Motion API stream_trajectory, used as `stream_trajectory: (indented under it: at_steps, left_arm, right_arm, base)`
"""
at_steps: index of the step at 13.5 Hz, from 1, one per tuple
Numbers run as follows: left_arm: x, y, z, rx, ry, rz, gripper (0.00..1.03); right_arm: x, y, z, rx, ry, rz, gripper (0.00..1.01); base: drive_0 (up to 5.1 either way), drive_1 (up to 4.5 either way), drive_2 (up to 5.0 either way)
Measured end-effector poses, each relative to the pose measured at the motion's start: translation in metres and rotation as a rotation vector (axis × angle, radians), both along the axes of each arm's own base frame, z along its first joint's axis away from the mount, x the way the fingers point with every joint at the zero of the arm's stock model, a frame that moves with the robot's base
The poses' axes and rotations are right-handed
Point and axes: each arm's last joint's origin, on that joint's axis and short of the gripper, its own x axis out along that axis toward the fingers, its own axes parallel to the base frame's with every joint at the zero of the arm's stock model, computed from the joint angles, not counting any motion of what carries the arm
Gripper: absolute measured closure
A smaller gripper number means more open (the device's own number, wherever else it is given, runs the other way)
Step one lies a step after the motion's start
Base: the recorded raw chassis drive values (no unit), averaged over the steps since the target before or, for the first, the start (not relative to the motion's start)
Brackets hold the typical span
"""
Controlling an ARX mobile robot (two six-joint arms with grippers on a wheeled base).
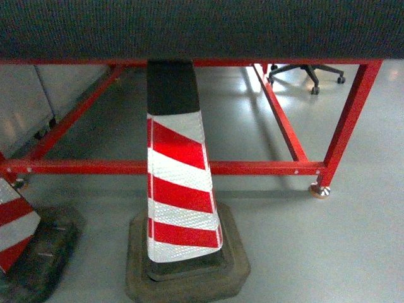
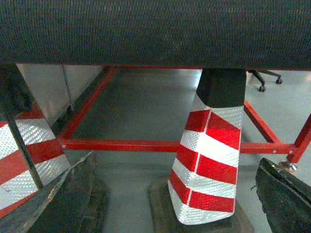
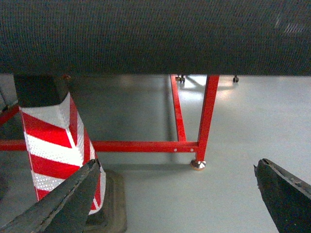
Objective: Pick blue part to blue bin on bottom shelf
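Note:
The blue part, the blue bin and the bottom shelf are out of view in every view. My left gripper hangs open above the grey floor, its dark fingers spread wide with nothing between them. A red-and-white striped post stands just beyond it. My right gripper is open too, and only bare floor shows between its fingertips. Neither gripper appears in the head view.
A dark mat-covered tabletop on a red steel frame fills the top of all views. A striped post on a rubber base stands close ahead, another at the left. An office chair sits behind.

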Motion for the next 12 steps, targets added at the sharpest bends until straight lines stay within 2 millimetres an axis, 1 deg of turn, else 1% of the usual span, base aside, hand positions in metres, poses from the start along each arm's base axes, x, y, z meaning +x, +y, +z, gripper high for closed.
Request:
stream_trajectory:
  at_steps: [12]
  left_arm:
    - [0.0000, 0.0000, 0.0000, -0.001, 0.000, 0.002, 0.05]
  right_arm:
    - [0.0000, 0.0000, 0.0002, 0.002, -0.002, -0.002, 0.03]
  base:
    - [0.0, 0.00, 0.0]
